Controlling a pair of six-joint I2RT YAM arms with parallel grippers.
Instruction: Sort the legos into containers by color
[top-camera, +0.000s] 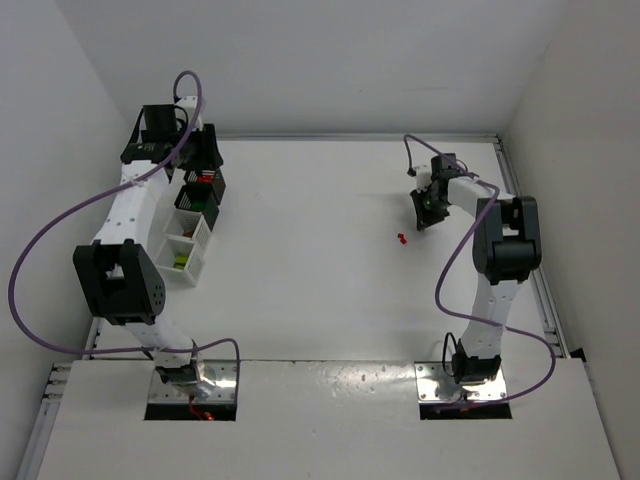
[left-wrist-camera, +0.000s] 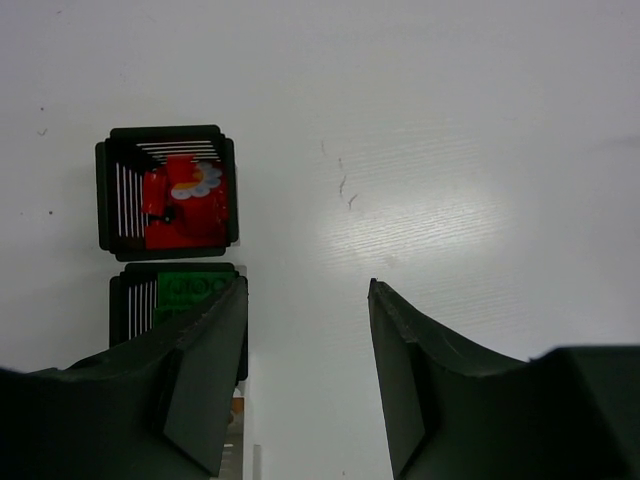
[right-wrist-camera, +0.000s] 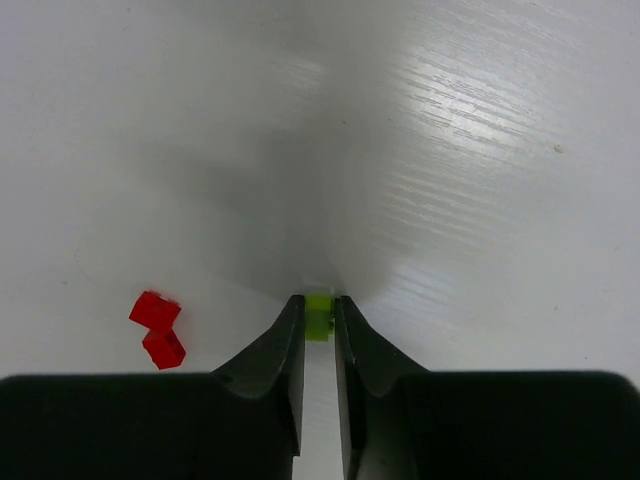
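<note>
Pinching yellow-green lego, right end effector; red legos just beside.

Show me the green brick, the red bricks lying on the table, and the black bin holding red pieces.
green brick (right-wrist-camera: 318, 316): right wrist view, on its visible top face.
red bricks (right-wrist-camera: 154, 311): right wrist view, on the top of the farther brick of the pair.
black bin (left-wrist-camera: 105, 200): left wrist view, on its left wall.

no readable text or numbers, only a white flower-like print on a red block
</note>
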